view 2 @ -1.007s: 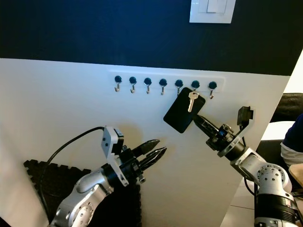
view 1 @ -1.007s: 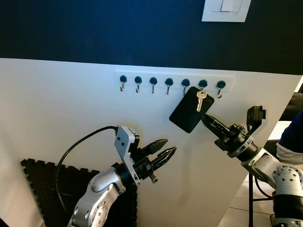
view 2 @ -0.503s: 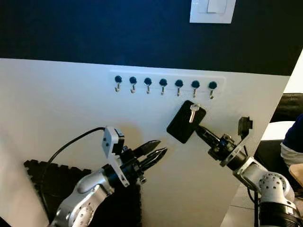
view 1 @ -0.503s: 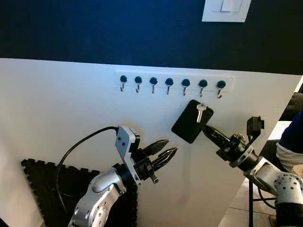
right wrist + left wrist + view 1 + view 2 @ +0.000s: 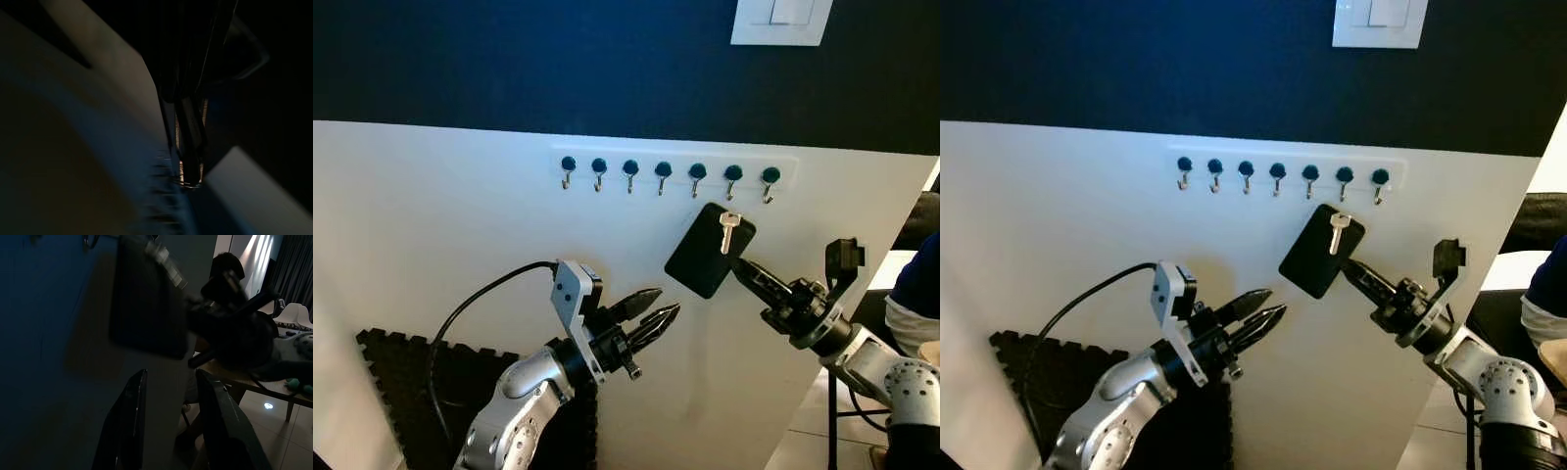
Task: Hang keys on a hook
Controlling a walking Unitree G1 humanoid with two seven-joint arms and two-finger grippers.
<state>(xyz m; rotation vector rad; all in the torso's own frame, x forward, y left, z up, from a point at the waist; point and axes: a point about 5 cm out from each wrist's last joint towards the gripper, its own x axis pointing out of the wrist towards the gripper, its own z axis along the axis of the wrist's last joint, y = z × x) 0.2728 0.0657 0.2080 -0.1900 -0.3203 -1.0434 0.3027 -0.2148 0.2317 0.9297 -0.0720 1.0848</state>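
Silver key point(image 5: 728, 229) on black tag point(image 5: 705, 253)

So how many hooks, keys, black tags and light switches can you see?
Metal hooks with dark knobs: 7
Silver key: 1
Flat black tag: 1
White light switch: 1
Total: 10

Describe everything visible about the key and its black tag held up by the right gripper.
The black tag is a flat, matte, rounded rectangle, tilted on one corner against the white wall panel. A small silver key lies over its upper right part, head up. The right gripper clamps the tag's lower right edge. The set sits just below the hook rail, under the hooks towards its right end, not hung on any.
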